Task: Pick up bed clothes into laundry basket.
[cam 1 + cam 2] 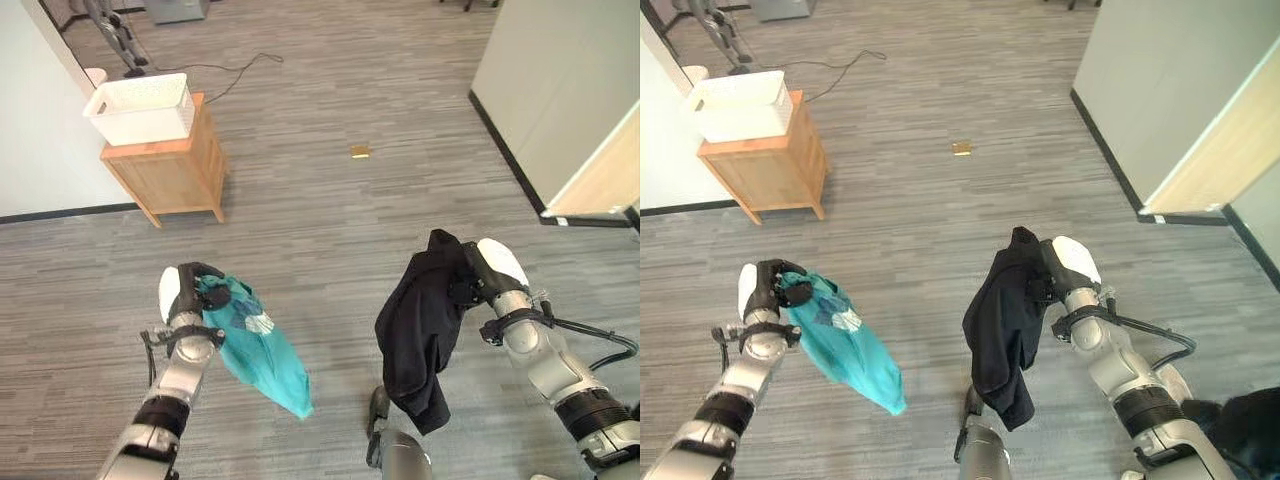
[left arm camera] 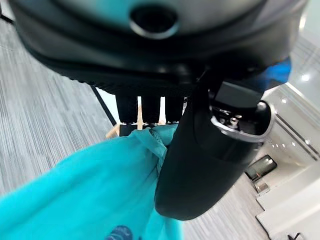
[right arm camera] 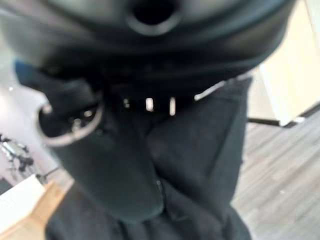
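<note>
My left hand (image 1: 185,293) is shut on a teal garment (image 1: 262,350) that hangs down over the grey floor at lower left; in the left wrist view the thumb (image 2: 200,165) presses the teal cloth (image 2: 90,195) against the fingers. My right hand (image 1: 487,270) is shut on a black garment (image 1: 420,330) that droops in front of me at lower right. The right wrist view has the black cloth (image 3: 200,160) pinched under the thumb. The white laundry basket (image 1: 140,108) sits on a small wooden cabinet (image 1: 170,170) at the far left, well ahead of both hands.
A white wall (image 1: 40,130) stands left of the cabinet. A grey wall (image 1: 560,80) and a light wooden door (image 1: 605,180) close the right side. A small brass plate is set in the open floor between. The legs of a small robot stand behind the basket.
</note>
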You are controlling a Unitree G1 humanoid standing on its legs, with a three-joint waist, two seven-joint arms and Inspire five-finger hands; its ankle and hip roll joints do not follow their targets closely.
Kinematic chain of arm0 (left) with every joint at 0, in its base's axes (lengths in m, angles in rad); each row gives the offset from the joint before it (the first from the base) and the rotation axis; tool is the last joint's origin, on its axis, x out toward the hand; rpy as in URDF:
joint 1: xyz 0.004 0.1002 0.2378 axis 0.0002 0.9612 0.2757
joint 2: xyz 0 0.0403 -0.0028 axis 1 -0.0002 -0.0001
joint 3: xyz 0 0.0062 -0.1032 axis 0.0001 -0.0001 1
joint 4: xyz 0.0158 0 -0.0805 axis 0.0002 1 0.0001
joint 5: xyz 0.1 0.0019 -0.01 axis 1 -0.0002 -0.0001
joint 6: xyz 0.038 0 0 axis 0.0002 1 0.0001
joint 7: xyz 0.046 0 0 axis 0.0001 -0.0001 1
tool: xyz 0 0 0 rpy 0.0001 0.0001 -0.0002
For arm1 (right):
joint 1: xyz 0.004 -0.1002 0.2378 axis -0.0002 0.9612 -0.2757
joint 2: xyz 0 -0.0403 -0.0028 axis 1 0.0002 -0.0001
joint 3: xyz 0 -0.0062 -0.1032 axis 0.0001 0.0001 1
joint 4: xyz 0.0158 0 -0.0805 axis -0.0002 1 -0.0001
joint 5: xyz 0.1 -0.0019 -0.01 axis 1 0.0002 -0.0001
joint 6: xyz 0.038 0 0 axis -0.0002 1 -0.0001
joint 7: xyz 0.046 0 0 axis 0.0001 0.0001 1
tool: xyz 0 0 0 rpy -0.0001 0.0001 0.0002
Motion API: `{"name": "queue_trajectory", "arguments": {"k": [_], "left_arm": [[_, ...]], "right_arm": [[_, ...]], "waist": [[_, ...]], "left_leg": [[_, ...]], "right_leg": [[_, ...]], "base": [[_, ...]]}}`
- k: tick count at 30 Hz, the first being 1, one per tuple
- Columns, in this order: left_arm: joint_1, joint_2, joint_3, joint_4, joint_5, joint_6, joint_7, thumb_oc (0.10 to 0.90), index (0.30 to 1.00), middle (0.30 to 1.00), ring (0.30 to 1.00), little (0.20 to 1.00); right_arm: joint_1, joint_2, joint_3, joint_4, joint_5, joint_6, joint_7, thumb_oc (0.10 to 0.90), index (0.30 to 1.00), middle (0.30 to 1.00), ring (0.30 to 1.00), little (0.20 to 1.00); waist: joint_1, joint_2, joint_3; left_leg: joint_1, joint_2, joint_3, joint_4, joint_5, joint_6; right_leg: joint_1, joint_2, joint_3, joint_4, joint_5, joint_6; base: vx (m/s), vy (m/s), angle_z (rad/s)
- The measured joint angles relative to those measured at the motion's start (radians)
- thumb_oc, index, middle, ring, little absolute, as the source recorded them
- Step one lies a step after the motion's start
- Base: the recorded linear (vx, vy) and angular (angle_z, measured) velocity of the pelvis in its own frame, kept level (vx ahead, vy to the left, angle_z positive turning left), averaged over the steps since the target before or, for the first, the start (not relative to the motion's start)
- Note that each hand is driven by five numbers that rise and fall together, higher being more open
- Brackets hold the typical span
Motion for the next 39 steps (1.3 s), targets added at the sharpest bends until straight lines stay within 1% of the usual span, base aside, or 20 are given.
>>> {"name": "queue_trajectory", "arguments": {"k": [1, 3, 7, 10, 12, 15, 16, 17, 18, 20, 21, 23, 25, 26, 27, 28, 29, 30, 35, 39], "left_arm": [[0.018, -0.020, 0.000, 0.008, -0.017, 0.000, 0.001, 0.400, 0.300, 0.300, 0.300, 0.300], [0.019, -0.006, 0.001, 0.010, -0.017, 0.002, -0.001, 0.400, 0.300, 0.300, 0.300, 0.300], [-0.021, 0.048, 0.003, -0.043, -0.015, 0.000, -0.001, 0.400, 0.300, 0.300, 0.300, 0.300], [-0.060, 0.098, 0.002, -0.063, -0.006, -0.006, -0.001, 0.400, 0.300, 0.300, 0.300, 0.300], [-0.099, 0.110, -0.003, -0.057, -0.004, -0.004, -0.001, 0.400, 0.300, 0.300, 0.300, 0.300], [-0.127, 0.108, -0.036, -0.057, -0.002, -0.006, -0.001, 0.400, 0.300, 0.300, 0.300, 0.300], [-0.129, 0.108, -0.045, -0.056, -0.002, -0.006, -0.002, 0.400, 0.300, 0.300, 0.300, 0.300], [-0.151, 0.106, -0.071, -0.049, -0.002, -0.001, -0.002, 0.400, 0.300, 0.300, 0.300, 0.300], [-0.180, 0.108, -0.103, -0.035, -0.003, 0.002, -0.004, 0.400, 0.300, 0.300, 0.300, 0.300], [-0.216, 0.100, -0.147, -0.035, -0.002, 0.003, -0.006, 0.400, 0.300, 0.300, 0.300, 0.300], [-0.270, 0.103, -0.152, -0.034, -0.002, 0.008, -0.015, 0.400, 0.300, 0.300, 0.300, 0.300], [-0.297, 0.103, -0.148, -0.014, -0.002, 0.008, -0.016, 0.400, 0.300, 0.300, 0.300, 0.300], [-0.315, 0.106, -0.143, -0.010, -0.003, 0.009, -0.015, 0.400, 0.300, 0.300, 0.300, 0.300], [-0.332, 0.116, -0.135, -0.010, -0.003, 0.008, -0.015, 0.400, 0.300, 0.300, 0.300, 0.300], [-0.346, 0.129, -0.134, -0.009, -0.005, 0.009, -0.017, 0.400, 0.300, 0.300, 0.300, 0.300], [-0.344, 0.146, -0.131, -0.010, -0.006, 0.007, -0.019, 0.400, 0.300, 0.300, 0.300, 0.300], [-0.296, 0.133, -0.108, -0.014, -0.016, 0.011, -0.019, 0.400, 0.300, 0.300, 0.300, 0.300], [-0.287, 0.130, -0.105, -0.021, -0.016, 0.011, -0.022, 0.400, 0.300, 0.300, 0.300, 0.300], [-0.281, 0.123, -0.080, -0.061, -0.017, 0.005, -0.022, 0.400, 0.300, 0.300, 0.300, 0.300], [-0.204, 0.141, 0.012, -0.056, -0.036, 0.004, -0.024, 0.400, 0.300, 0.300, 0.300, 0.300]], "right_arm": [[-0.010, -0.009, -0.002, -0.002, 0.001, -0.002, 0.001, 0.400, 0.300, 0.300, 0.300, 0.300], [-0.033, -0.010, -0.007, -0.008, 0.004, -0.005, -0.006, 0.400, 0.300, 0.300, 0.300, 0.300], [-0.062, -0.046, -0.022, -0.009, 0.014, -0.001, -0.008, 0.400, 0.300, 0.300, 0.300, 0.300], [-0.050, -0.050, -0.022, -0.003, 0.015, -0.001, -0.006, 0.400, 0.300, 0.300, 0.300, 0.300], [-0.032, -0.050, -0.034, -0.007, 0.015, -0.003, -0.001, 0.400, 0.300, 0.300, 0.300, 0.300], [0.017, -0.053, -0.091, -0.007, 0.016, 0.002, -0.001, 0.400, 0.300, 0.300, 0.300, 0.300], [0.029, -0.054, -0.101, -0.008, 0.016, 0.006, -0.001, 0.400, 0.300, 0.300, 0.300, 0.300], [0.062, -0.054, -0.118, -0.009, 0.014, 0.011, -0.001, 0.400, 0.300, 0.300, 0.300, 0.300], [0.096, -0.048, -0.121, -0.010, 0.015, 0.018, -0.003, 0.400, 0.300, 0.300, 0.300, 0.300], [0.155, -0.051, -0.118, -0.018, 0.013, 0.021, 0.007, 0.400, 0.300, 0.300, 0.300, 0.300], [0.162, -0.051, -0.152, -0.052, 0.013, 0.019, 0.006, 0.400, 0.300, 0.300, 0.300, 0.300], [0.162, -0.046, -0.140, -0.051, 0.014, 0.018, 0.006, 0.400, 0.300, 0.300, 0.300, 0.300], [0.167, -0.044, -0.134, -0.051, 0.015, 0.008, 0.006, 0.400, 0.300, 0.300, 0.300, 0.300], [0.169, -0.038, -0.134, -0.055, 0.019, 0.006, 0.007, 0.400, 0.300, 0.300, 0.300, 0.300], [0.169, -0.032, -0.134, -0.055, 0.021, 0.006, 0.007, 0.400, 0.300, 0.300, 0.300, 0.300], [0.166, -0.018, -0.135, -0.053, 0.022, 0.005, 0.007, 0.400, 0.300, 0.300, 0.300, 0.300], [0.129, -0.018, -0.144, -0.048, 0.034, 0.013, 0.004, 0.400, 0.300, 0.300, 0.300, 0.300], [0.124, -0.019, -0.154, -0.050, 0.036, 0.014, 0.004, 0.400, 0.300, 0.300, 0.300, 0.300], [0.100, -0.043, -0.196, -0.055, 0.046, 0.014, 0.002, 0.400, 0.300, 0.300, 0.300, 0.300], [0.127, -0.044, -0.191, -0.085, 0.048, 0.010, 0.021, 0.400, 0.300, 0.300, 0.300, 0.300]], "waist": [[0.015, -0.002, 0.002], [0.022, -0.026, 0.009], [0.025, -0.038, 0.009], [0.018, -0.029, 0.007], [0.004, -0.031, 0.006], [-0.034, -0.011, -0.005], [-0.041, 0.007, -0.014], [-0.061, 0.064, -0.017], [-0.085, 0.068, -0.015], [-0.110, 0.026, -0.022], [-0.132, 0.014, -0.015], [-0.120, 0.008, -0.006], [-0.099, 0.015, -0.005], [-0.108, -0.002, -0.005], [-0.099, -0.040, -0.006], [-0.076, -0.082, -0.010], [-0.054, -0.004, -0.019], [-0.054, 0.012, -0.026], [-0.056, 0.012, -0.026], [-0.054, -0.004, -0.047]], "left_leg": [[-0.141, 0.012, -0.023, 0.270, 0.103, -0.008], [-0.244, 0.002, 0.015, 0.314, 0.056, -0.034], [-0.361, -0.017, 0.185, -0.001, 0.047, -0.002], [-0.347, -0.055, 0.311, -0.332, 0.123, 0.032], [-0.345, -0.084, 0.410, -0.341, 0.140, 0.072], [-0.293, -0.163, 0.415, -0.336, 0.145, 0.186], [-0.274, -0.168, 0.409, -0.349, 0.157, 0.214], [-0.190, -0.167, 0.432, -0.411, 0.173, 0.311], [-0.116, -0.156, 0.423, -0.484, 0.148, 0.336], [-0.081, -0.170, 0.320, -0.492, 0.139, 0.346], [-0.071, -0.195, 0.280, -0.491, 0.130, 0.333], [-0.045, -0.187, 0.248, -0.491, 0.128, 0.329], [-0.032, -0.144, 0.171, -0.485, 0.091, 0.267], [-0.028, -0.126, 0.137, -0.488, 0.084, 0.194], [-0.011, -0.134, 0.127, -0.488, 0.075, 0.144], [0.019, -0.137, 0.126, -0.488, 0.052, 0.069], [0.037, -0.051, 0.187, -0.493, 0.074, 0.054], [0.037, -0.030, 0.216, -0.493, 0.080, 0.058], [0.037, -0.006, 0.249, -0.488, 0.120, 0.038], [0.042, -0.037, 0.228, -0.488, 0.066, 0.009]], "right_leg": [[0.073, 0.018, -0.002, -0.061, 0.012, -0.002], [0.172, 0.038, 0.000, -0.143, 0.000, -0.011], [0.297, 0.104, 0.003, -0.276, -0.018, 0.006], [0.358, 0.161, -0.005, -0.280, -0.069, 0.001], [0.399, 0.174, -0.073, -0.280, -0.113, 0.032], [0.442, 0.171, -0.106, -0.254, -0.148, 0.072], [0.436, 0.185, -0.107, -0.227, -0.155, 0.081], [0.390, 0.209, -0.118, -0.011, -0.238, 0.146], [0.330, 0.190, -0.151, 0.206, -0.278, 0.176], [0.185, 0.071, -0.139, 0.489, -0.374, 0.181], [0.028, -0.082, -0.001, 0.489, -0.372, 0.211], [0.011, -0.145, 0.041, 0.316, -0.312, 0.225], [0.019, -0.118, 0.124, 0.140, -0.264, 0.207], [0.103, -0.109, 0.205, -0.142, -0.142, 0.217], [0.141, -0.122, 0.198, -0.256, -0.036, 0.199], [0.159, -0.129, 0.195, -0.261, 0.118, 0.224], [0.200, -0.041, 0.160, -0.280, 0.098, 0.168], [0.205, -0.019, 0.146, -0.280, 0.088, 0.154], [0.215, 0.011, 0.124, -0.280, 0.076, 0.136], [0.232, -0.025, 0.107, -0.277, 0.089, 0.163]], "base": [[0.13, -0.202, -0.26], [0.32, -0.198, -0.28], [0.29, 0.004, -0.24], [0.31, 0.083, -0.18], [0.28, 0.115, 0.03], [0.08, 0.073, 0.19], [0.10, 0.121, 0.08], [0.10, 0.105, 0.33], [0.04, 0.041, 0.73], [0.02, -0.015, 1.00], [0.11, -0.184, 0.96], [0.19, -0.262, 0.73], [0.14, -0.177, 0.59], [0.15, -0.157, 0.92], [0.20, -0.142, 0.86], [0.20, -0.146, 0.27], [0.14, -0.097, 0.13], [0.06, -0.080, 0.11], [0.02, -0.055, 0.06], [0.00, 0.071, 0.15]]}}
